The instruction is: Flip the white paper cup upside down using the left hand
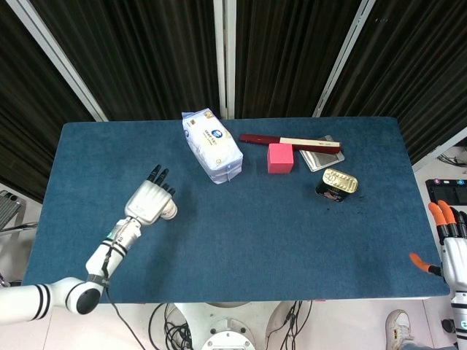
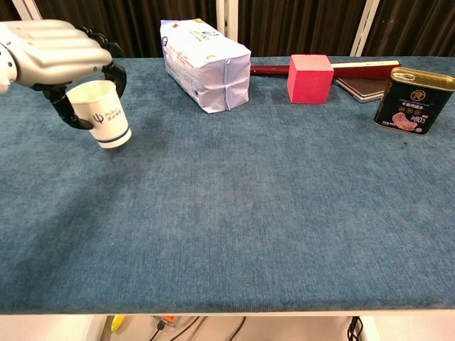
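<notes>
Blue cloth table [image 2: 249, 213], black curtains behind. Far left: left hand [image 2: 53, 53] wraps its fingers round the rim end of the white paper cup [image 2: 105, 114], cup tilted, base off the cloth toward the right; in the head view only a sliver of cup shows beside the hand [image 1: 149, 202]. Next along the back: white tissue pack [image 2: 206, 64], pink block [image 2: 310, 78], dark red stick [image 1: 288, 141], grey flat case [image 1: 321, 157], meat tin [image 2: 412, 101]. Right hand [image 1: 452, 251] sits off the table's right edge, holding nothing, fingers apart.
</notes>
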`<state>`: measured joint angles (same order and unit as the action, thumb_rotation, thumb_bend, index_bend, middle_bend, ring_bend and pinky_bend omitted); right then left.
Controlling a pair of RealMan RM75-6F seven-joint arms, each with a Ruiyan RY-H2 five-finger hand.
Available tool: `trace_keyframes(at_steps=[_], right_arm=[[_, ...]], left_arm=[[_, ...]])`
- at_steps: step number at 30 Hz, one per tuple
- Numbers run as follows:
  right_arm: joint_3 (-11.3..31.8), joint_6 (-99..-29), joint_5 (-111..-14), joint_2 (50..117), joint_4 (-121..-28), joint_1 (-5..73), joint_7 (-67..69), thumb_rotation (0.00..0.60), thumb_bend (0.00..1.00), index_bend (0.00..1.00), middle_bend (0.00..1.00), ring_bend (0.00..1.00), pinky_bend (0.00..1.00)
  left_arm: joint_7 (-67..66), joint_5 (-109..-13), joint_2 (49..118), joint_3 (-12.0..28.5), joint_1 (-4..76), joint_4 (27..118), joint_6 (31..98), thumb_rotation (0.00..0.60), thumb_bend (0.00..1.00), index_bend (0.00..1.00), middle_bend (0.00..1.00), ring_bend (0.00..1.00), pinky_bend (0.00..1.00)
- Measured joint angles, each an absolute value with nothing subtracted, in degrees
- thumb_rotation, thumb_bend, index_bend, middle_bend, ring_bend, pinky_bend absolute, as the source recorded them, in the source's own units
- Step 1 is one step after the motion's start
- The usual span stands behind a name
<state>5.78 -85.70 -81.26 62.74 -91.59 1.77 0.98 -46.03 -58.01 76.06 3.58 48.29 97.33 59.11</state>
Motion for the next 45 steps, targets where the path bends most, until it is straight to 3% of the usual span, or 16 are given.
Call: trace_keyframes(at_steps=[9, 13, 19, 25, 29, 32, 45], right_arm=[[5.80, -85.13, -81.27, 62.92, -91.71, 2.12, 0.90, 0.600, 0.05, 0.00, 0.00, 0.00, 0.00], [5.70, -85.08, -81.39, 62.95, -91.93, 2.17, 0.55, 0.600, 0.05, 0.00, 0.00, 0.00, 0.00], [5.64, -85.00, -81.35, 62.95, -91.88, 2.14, 0.61, 0.600, 0.05, 0.00, 0.00, 0.00, 0.00], [5.38, -84.49, -81.67, 62.53, -91.59, 2.32, 1.07, 0.600, 0.05, 0.00, 0.00, 0.00, 0.00], [5.48, -84.40, -81.37, 62.61, -91.40, 2.34, 1.17, 0.600, 0.05, 0.00, 0.00, 0.00, 0.00], [5.51, -84.50, -81.39, 62.65, -91.39, 2.33, 1.17, 0.600, 0.05, 0.00, 0.00, 0.00, 0.00], [5.55, -84.48, -81.03, 62.91, -91.28, 2.26, 1.00, 0.600, 0.05, 0.00, 0.00, 0.00, 0.00]], left_arm=[[-6.83, -68.06, 78.22, 4.66, 42.19, 92.65, 61.48, 0.600, 0.26, 0.39, 0.43, 0.06, 0.07], [12.76, -73.79, 81.58, 4.26, 39.00, 86.01, 63.17, 0.600, 0.26, 0.39, 0.42, 0.06, 0.07], [29.65, -81.01, 88.70, 2.93, 35.05, 72.50, 65.04, 0.600, 0.25, 0.36, 0.39, 0.06, 0.07], [33.72, -84.71, 92.64, 1.82, 33.25, 65.93, 65.81, 0.600, 0.25, 0.30, 0.37, 0.05, 0.07], [33.43, -85.87, 92.36, 1.04, 33.39, 65.35, 64.99, 0.600, 0.25, 0.14, 0.25, 0.00, 0.04], [32.56, -86.84, 91.65, 0.55, 33.61, 65.50, 64.52, 0.600, 0.25, 0.10, 0.14, 0.00, 0.03], [20.52, -89.09, 88.01, 0.44, 34.35, 69.57, 65.30, 0.600, 0.25, 0.08, 0.06, 0.00, 0.01]])
